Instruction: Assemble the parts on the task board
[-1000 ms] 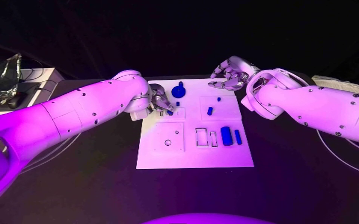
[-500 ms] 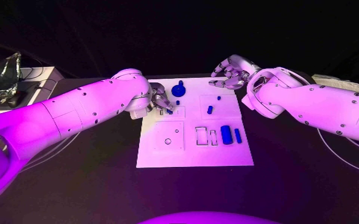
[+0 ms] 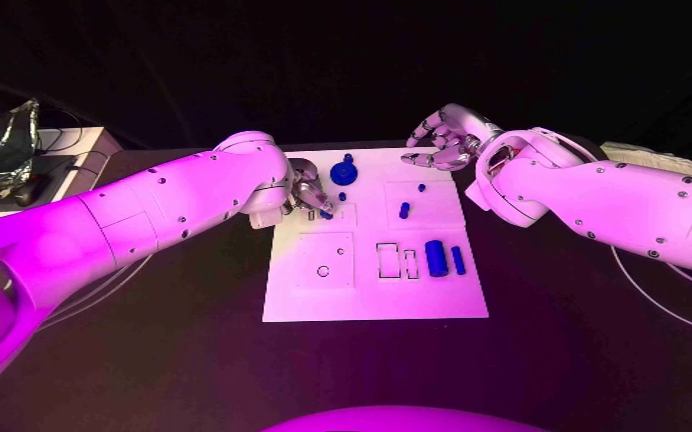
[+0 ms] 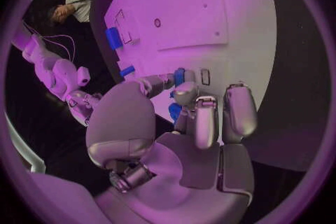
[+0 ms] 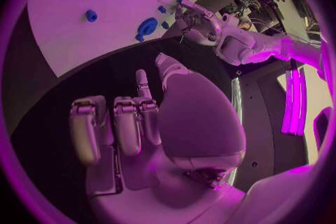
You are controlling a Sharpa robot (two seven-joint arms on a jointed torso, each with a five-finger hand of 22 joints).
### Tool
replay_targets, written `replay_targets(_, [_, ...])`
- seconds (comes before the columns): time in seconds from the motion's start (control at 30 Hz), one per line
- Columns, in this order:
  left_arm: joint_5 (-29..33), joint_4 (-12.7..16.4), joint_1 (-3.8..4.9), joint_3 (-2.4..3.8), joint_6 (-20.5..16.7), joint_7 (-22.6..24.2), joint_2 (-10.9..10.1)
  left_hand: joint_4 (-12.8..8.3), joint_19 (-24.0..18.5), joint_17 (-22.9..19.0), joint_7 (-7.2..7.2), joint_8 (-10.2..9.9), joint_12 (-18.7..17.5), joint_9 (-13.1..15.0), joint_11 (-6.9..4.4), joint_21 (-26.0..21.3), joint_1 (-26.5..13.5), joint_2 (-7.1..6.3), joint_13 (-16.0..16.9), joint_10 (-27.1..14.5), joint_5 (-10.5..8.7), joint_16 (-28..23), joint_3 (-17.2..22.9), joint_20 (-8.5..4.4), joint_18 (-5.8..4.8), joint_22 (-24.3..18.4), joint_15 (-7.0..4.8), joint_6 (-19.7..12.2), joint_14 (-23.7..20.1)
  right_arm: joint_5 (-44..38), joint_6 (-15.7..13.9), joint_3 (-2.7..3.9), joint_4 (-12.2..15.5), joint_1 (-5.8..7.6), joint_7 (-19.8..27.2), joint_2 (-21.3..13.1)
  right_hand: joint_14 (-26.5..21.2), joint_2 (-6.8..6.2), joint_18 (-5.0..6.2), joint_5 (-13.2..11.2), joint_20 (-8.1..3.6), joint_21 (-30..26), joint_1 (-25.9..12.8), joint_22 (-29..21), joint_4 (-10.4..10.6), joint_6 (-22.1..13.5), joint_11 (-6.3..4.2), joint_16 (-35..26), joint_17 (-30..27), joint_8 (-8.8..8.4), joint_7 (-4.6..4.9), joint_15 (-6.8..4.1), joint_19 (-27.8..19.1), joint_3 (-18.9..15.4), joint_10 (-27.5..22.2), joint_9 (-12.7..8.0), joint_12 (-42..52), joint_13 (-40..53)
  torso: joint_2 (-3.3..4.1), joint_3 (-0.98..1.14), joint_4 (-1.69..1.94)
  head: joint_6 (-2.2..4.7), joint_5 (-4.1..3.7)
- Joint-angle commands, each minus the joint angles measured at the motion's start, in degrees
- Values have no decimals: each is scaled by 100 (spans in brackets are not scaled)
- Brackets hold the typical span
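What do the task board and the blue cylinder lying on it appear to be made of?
Task board: flat, matte white sheet with shallow outlined recesses, probably plastic, though painted metal can't be excluded. Blue cylinder: uniform solid colour with a soft sheen, likely moulded or printed plastic.

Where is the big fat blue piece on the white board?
In the head view, the fat blue part lies on the task board, on the robot's right side, between an empty slot and a thinner blue part.

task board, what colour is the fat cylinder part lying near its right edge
Blue. The cylinder shows best in the head view, lying on the white task board.
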Motion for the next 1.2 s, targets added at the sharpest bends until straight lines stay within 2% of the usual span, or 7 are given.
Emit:
replay_targets(0.03, [-57,20,-13,-14,168,-24,4,-502,44,1507,-483,175,-31,1632,-34,24,47,89,-5,60,14,17,468,-13,-41,5,-39,514,595,-59,76,1,6,-2,13,1,609,-4,-45,-4,-3,-29,-32,1408,16,-26,4,24,1509,-7,7,-8,535,-16,601,5,12,1509,2,1,-1,-8,5])
replay_targets(0.63, [-60,-48,-13,-17,253,-27,51,-492,40,1481,-478,149,-57,1637,-31,18,33,86,-46,58,-8,3,421,-19,-39,-6,-42,517,587,-59,90,1,13,-2,4,4,609,-4,-45,-4,-3,-29,-32,1408,16,-26,4,24,1509,-7,7,-8,535,-16,601,5,12,1509,1,6,-10,-38,11])
replay_targets(0.73, [-60,-81,-13,-28,304,-29,83,-442,43,1484,-480,122,-72,1649,-31,13,-9,97,-77,67,-44,4,316,-23,-40,-7,-41,538,588,-59,94,1,16,-2,3,2,609,-4,-45,-4,-3,-29,-32,1408,16,-26,4,24,1509,-7,7,-8,535,-16,601,5,12,1509,2,7,-9,-51,9])
replay_targets(0.77, [-60,-91,-13,-34,316,-29,93,-412,48,1487,-487,118,71,1655,-33,14,-32,102,157,144,-47,6,263,-24,-42,0,-43,563,589,-59,95,1,16,-2,3,1,609,-3,-43,3,-3,-39,-57,1402,12,-33,3,24,1509,-6,6,-7,531,-27,594,15,5,1502,3,8,-11,-53,9])
replay_targets(0.93, [-56,-141,-14,-68,335,-30,134,-312,57,1471,-499,87,80,1670,-43,12,-110,84,158,151,-61,-3,84,-33,-44,7,-51,604,585,-59,96,1,18,-2,4,-1,609,-3,-43,3,-3,-39,-57,1402,12,-33,3,24,1509,-6,6,-7,531,-27,594,15,5,1502,1,8,-15,-65,2])
replay_targets(1.03, [-53,-161,-15,-84,333,-29,151,-151,56,1457,-512,44,101,1693,-52,0,-205,74,172,153,-77,-11,-173,-43,-41,-6,-60,637,581,-59,96,1,19,-2,4,-3,609,-3,-43,3,-3,-39,-57,1402,12,-33,3,24,1509,-6,6,-7,531,-27,594,15,5,1502,1,10,-7,-62,-5])
replay_targets(1.2, [-52,-171,-15,-95,325,-28,161,-138,58,1449,-514,41,98,1696,-52,1,-209,74,165,150,-77,-16,-195,-44,-42,-4,-61,640,578,-59,93,1,20,-2,4,-5,609,-3,-42,4,-2,-40,-61,1401,11,-36,3,24,1509,-6,6,-7,531,-29,584,18,-6,1492,-2,6,-2,-66,-13])
